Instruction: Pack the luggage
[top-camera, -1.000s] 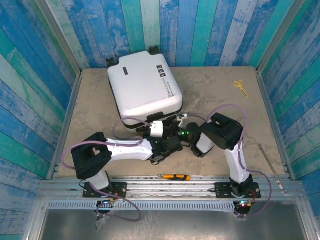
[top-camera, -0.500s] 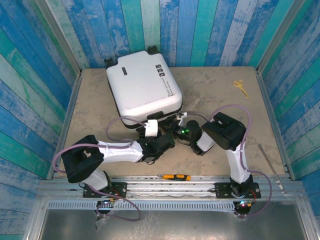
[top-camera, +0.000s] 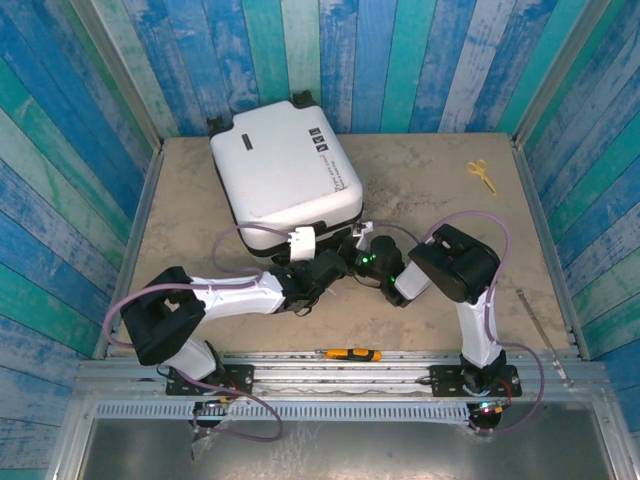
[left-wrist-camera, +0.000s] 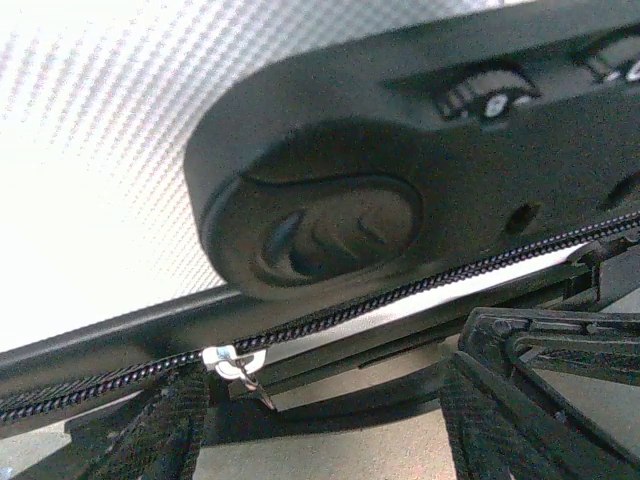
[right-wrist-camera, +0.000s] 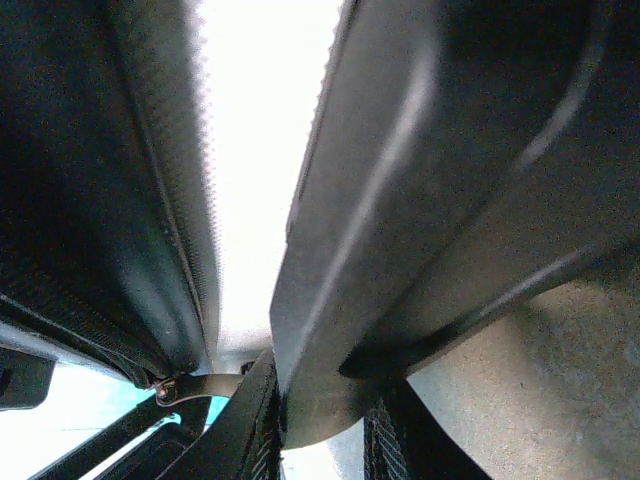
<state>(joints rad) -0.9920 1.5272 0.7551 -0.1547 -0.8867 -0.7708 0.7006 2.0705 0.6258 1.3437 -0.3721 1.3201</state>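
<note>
One white hard-shell suitcase (top-camera: 285, 178) lies flat on the left-centre of the tan, stone-patterned table (top-camera: 440, 200), turned at an angle. It has rounded corners, two black wheels at its far edge and three small black marks on top.

In the left wrist view its shell has a fine woven grain. A smooth black oval lock housing (left-wrist-camera: 400, 200) sits against it, with a recessed button and two ribbed number dials. Below runs one black-toothed zip with a single silver pull (left-wrist-camera: 238, 362). The left gripper (left-wrist-camera: 340, 400) stands open under that edge, its two textured black fingers apart and holding nothing.

One orange-and-black screwdriver lies on the table's near edge.

At the case's near right corner, the right gripper (right-wrist-camera: 320, 405) is closed narrowly on a smooth black part of the suitcase.

Farther right lie one pair of yellow-handled scissors (top-camera: 482, 175) and one thin metal rod (top-camera: 541, 322).
</note>
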